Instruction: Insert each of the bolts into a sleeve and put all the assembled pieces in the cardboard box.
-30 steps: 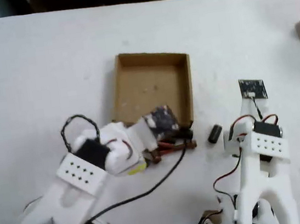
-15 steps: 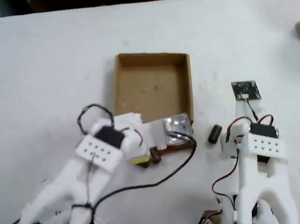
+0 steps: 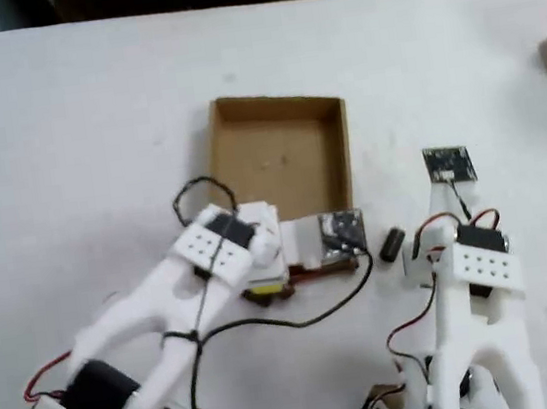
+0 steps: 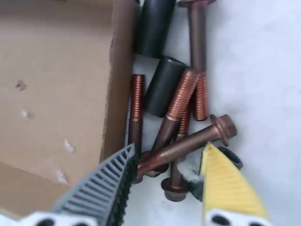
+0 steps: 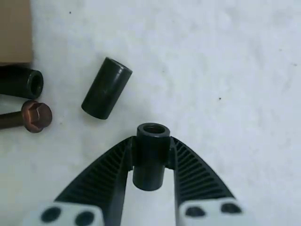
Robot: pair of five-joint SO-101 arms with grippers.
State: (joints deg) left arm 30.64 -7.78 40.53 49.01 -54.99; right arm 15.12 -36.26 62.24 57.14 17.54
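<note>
**Sleeve in hand, bolts waiting: assembly barely begun**

A short black cylindrical sleeve point(image 5: 150, 165) is clamped between the dark ribbed fingers of the right hand point(image 5: 150, 143), its open end showing past the fingertips, above the white tabletop point(image 5: 235, 70). The left hand point(image 4: 168, 150) is spread wide, one finger grey and one yellow, and is poised over a jumbled pile of copper-coloured flanged bolts point(image 4: 181, 106). One bolt is straddled, but nothing is gripped.

The pile is heaped just beside the wall of the open brown cardboard box point(image 3: 283, 163) nearest the arms. Three more black sleeves point(image 4: 162, 84) are mixed in, touching the bolts. A further loose black sleeve point(image 3: 392, 243) is lying on its side near the box corner, apart from the pile.

Progress is judged early. No bolt is seen seated in any sleeve, and only pale specks are shown on the box floor. Every insertion and every drop into the box is reckoned as left to do.

The bolts are shown with threaded shanks and flanged hex heads, crossed over one another, so a clean single pick is likely to be awkward.
</note>
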